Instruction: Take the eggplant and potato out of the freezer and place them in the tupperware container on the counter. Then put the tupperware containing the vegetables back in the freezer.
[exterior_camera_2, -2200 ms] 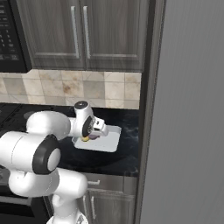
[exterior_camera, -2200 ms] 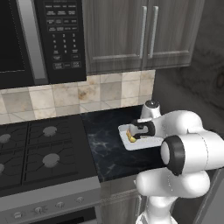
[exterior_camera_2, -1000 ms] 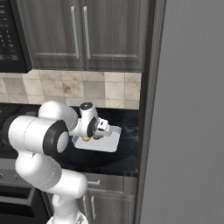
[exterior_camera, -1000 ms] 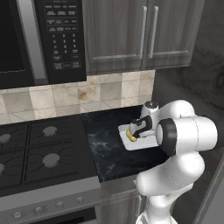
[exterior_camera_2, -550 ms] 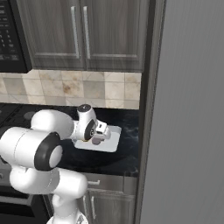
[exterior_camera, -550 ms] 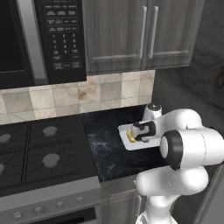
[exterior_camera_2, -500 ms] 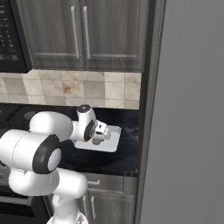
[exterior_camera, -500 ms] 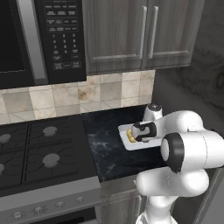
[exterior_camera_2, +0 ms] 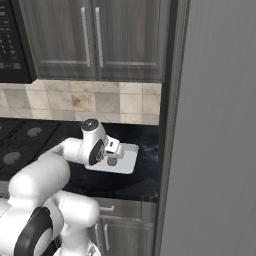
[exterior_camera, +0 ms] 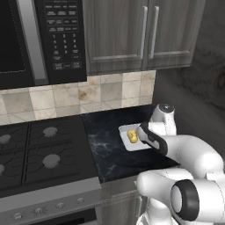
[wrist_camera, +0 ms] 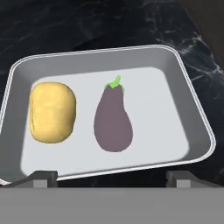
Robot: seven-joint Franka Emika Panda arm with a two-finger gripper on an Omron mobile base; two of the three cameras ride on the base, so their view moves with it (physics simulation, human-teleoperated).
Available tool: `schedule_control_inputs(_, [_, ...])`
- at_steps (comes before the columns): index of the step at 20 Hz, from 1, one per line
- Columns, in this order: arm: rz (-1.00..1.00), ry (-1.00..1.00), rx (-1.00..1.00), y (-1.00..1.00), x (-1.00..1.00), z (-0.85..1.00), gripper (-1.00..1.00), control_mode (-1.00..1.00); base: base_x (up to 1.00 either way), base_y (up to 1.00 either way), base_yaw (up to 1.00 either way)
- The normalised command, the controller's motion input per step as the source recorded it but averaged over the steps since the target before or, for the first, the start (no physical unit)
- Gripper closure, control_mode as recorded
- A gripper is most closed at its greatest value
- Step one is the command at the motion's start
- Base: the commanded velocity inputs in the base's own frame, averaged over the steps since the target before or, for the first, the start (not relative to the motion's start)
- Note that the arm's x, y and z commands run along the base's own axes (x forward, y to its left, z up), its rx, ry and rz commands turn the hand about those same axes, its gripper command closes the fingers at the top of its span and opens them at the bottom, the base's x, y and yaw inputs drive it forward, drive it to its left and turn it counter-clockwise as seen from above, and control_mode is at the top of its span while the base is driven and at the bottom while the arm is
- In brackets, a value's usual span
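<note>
Freezer (exterior_camera_2: 215, 125): door shut, at the right of the counter (exterior_camera: 110, 149). Tupperware container (wrist_camera: 192, 113): rested on the counter beside the freezer. Eggplant (wrist_camera: 113, 119) and potato (wrist_camera: 52, 111): lay side by side in the container, apart. Gripper (wrist_camera: 111, 177): spread wide over the container's near rim, holding nothing. Judged: loading done; container's return to the freezer outstanding.
</note>
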Motion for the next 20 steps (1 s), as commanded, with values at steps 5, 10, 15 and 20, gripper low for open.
schedule_control_inputs(5, [-0.03,0.0,0.01,-0.24,0.0,0.23,-1.0,-1.0,0.0,0.0,0.0])
schedule_control_inputs(10, [-0.07,0.01,0.0,-0.36,0.0,0.0,-1.0,-1.0,0.0,0.0,0.0])
schedule_control_inputs(15, [-0.1,0.0,0.0,-0.32,0.0,0.0,-1.0,-1.0,0.0,0.0,0.0])
schedule_control_inputs(20, [-0.05,0.0,0.0,-0.29,0.0,0.0,-1.0,-1.0,0.0,0.0,0.0])
